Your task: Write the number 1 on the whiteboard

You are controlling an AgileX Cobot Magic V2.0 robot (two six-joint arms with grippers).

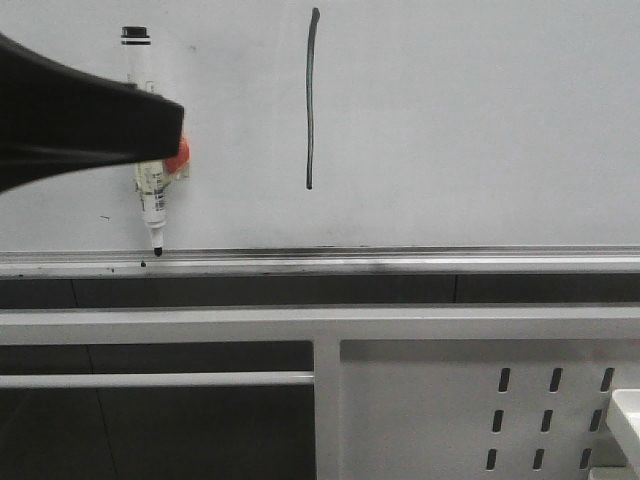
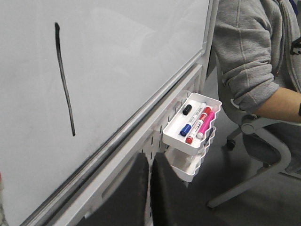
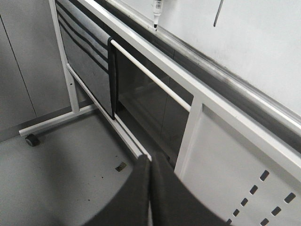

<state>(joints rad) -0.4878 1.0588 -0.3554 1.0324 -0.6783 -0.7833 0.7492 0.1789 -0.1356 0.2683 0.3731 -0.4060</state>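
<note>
As far as containers go, we count two white trays hung on the perforated panel [image 2: 155,141] below the whiteboard [image 1: 480,120], stacked one over the other; the upper tray [image 2: 175,139] holds a loose black cap and three markers lying side by side: one blue-capped [image 2: 186,129], one red [image 2: 200,123] and one pink [image 2: 207,125]; the lower tray [image 2: 188,173] is mostly hidden under it, so we can't tell what's in there.

The number 1 [image 1: 311,100] is on the board, a single thin dark stroke, nearly vertical, sitting a bit left of centre in the front view and ending well above the silver rail [image 1: 400,262].

One more marker [image 1: 153,195] stands upright against the board to the left of the stroke, cap up, tip right down by the rail; the black left arm [image 1: 80,120] crosses in front of it with an orange bit [image 1: 178,158] beside it; we can't tell how it's attached.

Left claw [image 2: 150,159]: fingers pressed together, nothing visible between them; right claw [image 3: 150,161]: same, closed up with only a seam, pointed at the lower frame of the stand.

One person in a grey hoodie [image 2: 249,52] sits on a chair [image 2: 263,141] beside the trays.
</note>
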